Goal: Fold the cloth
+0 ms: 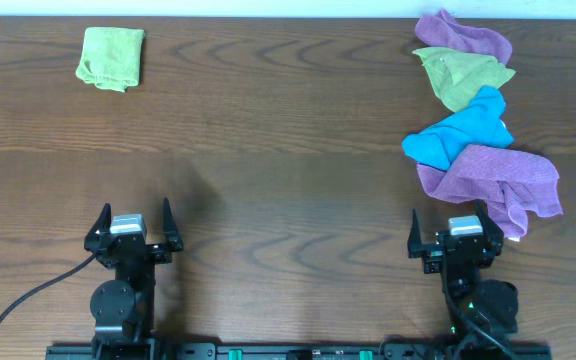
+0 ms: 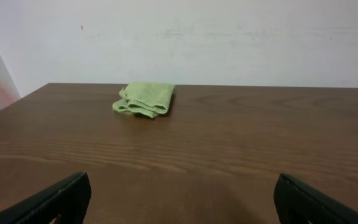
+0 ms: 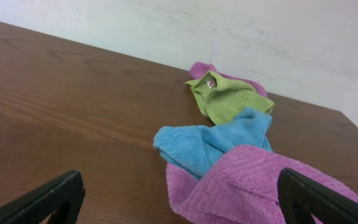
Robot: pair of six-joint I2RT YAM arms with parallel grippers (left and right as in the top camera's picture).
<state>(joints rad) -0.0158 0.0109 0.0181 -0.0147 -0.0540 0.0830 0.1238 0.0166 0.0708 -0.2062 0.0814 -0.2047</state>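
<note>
Overhead, folded green cloth [image 1: 111, 57] at table's [image 1: 268, 130] far left, heap of crumpled cloths [image 1: 458, 135] at right, left gripper [image 1: 134, 212] and right gripper [image 1: 448, 216] both spread

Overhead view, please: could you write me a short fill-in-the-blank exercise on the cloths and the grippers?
1. The folded cloth lying alone at the far left is ____.
2. Heaped with the blue cloth at the right are ____ other cloths.
3. The heaped cloth nearest the right gripper is ____.
4. The left gripper and the right one are both ____.
Missing words: green; three; purple; open.
</note>
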